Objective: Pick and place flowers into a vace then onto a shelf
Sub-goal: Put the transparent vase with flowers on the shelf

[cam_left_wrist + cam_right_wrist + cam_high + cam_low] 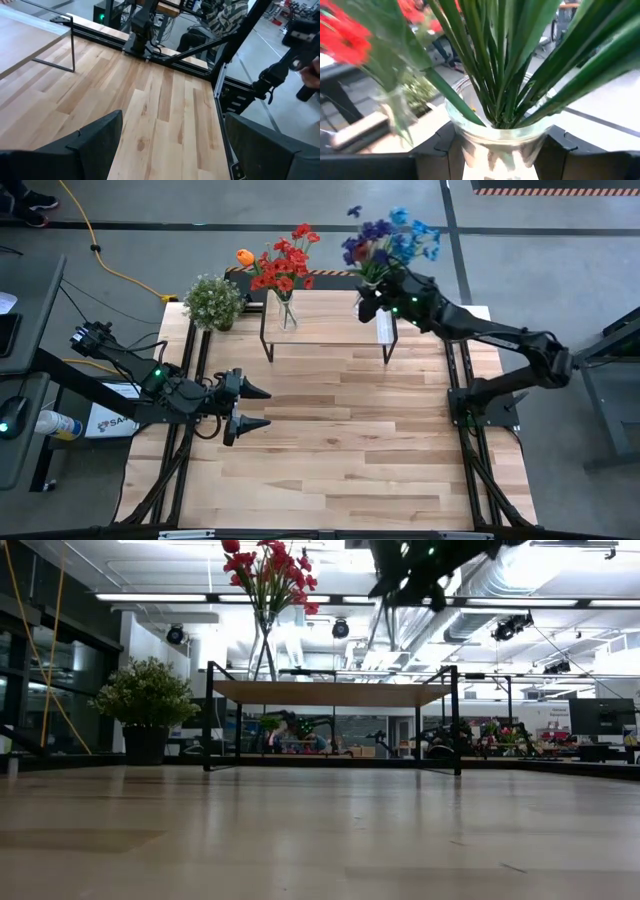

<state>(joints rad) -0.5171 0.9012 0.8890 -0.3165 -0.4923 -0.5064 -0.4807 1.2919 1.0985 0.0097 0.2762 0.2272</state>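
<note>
Right gripper (492, 150) clamps a clear glass vase (495, 140) of blue and purple flowers (390, 238), held above the shelf's white end.

Largest first: the low wood-topped shelf (325, 315) on thin black legs carries a second glass vase of red flowers (285, 265); smooth green stems fan from the gripped vase; the left gripper (255, 408) rests spread wide over the plank table.

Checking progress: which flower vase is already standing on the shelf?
The vase with red flowers stands on the shelf; the blue and purple bunch's vase is held between the right gripper fingers.
</note>
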